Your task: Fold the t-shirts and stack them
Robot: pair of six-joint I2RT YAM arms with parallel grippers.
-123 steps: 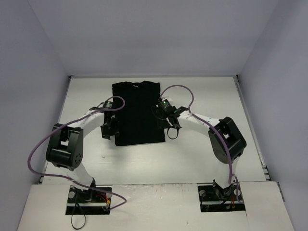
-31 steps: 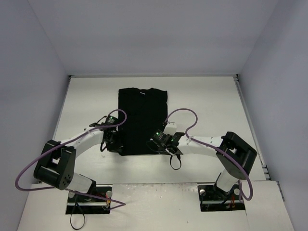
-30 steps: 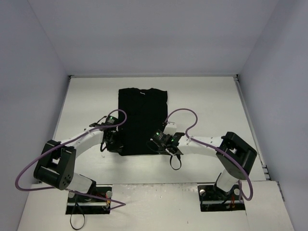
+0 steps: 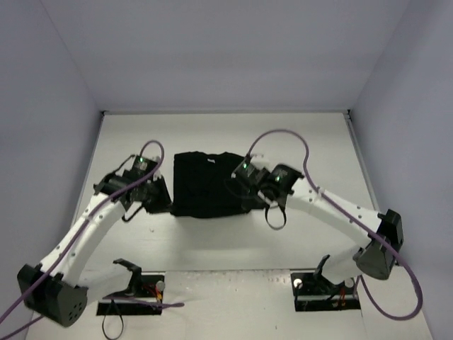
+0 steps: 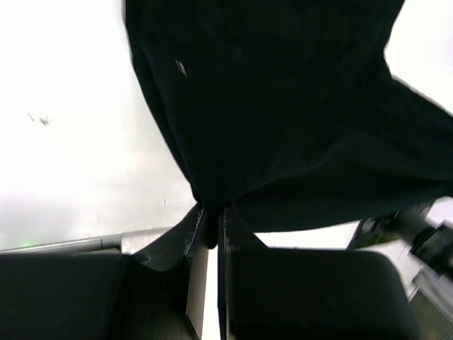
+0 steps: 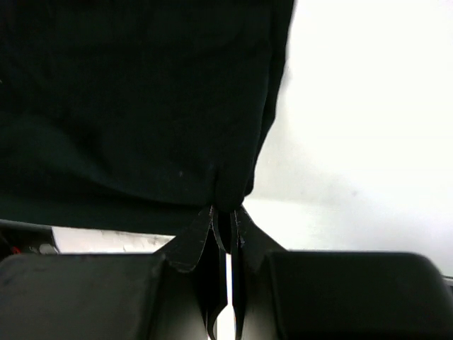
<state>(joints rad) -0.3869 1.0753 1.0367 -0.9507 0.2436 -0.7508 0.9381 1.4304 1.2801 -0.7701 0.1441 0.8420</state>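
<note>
Currently both pincers are clamping cloth: the left gripper is pinching one corner of the plain black short-sleeved cloth t-shirt, and the right gripper is pinching the opposite corner. The shirt is lying mid-desk, halfway between the left and right edges. Gripping both corners is probably keeping the edge level for a square fold.

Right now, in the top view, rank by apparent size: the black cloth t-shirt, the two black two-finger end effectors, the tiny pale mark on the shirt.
1. black cloth t-shirt, clearly largest.
2. left end effector and right end effector: alike, can't rank; each pinches a shirt edge.
3. tiny pale mark, a speck.
</note>
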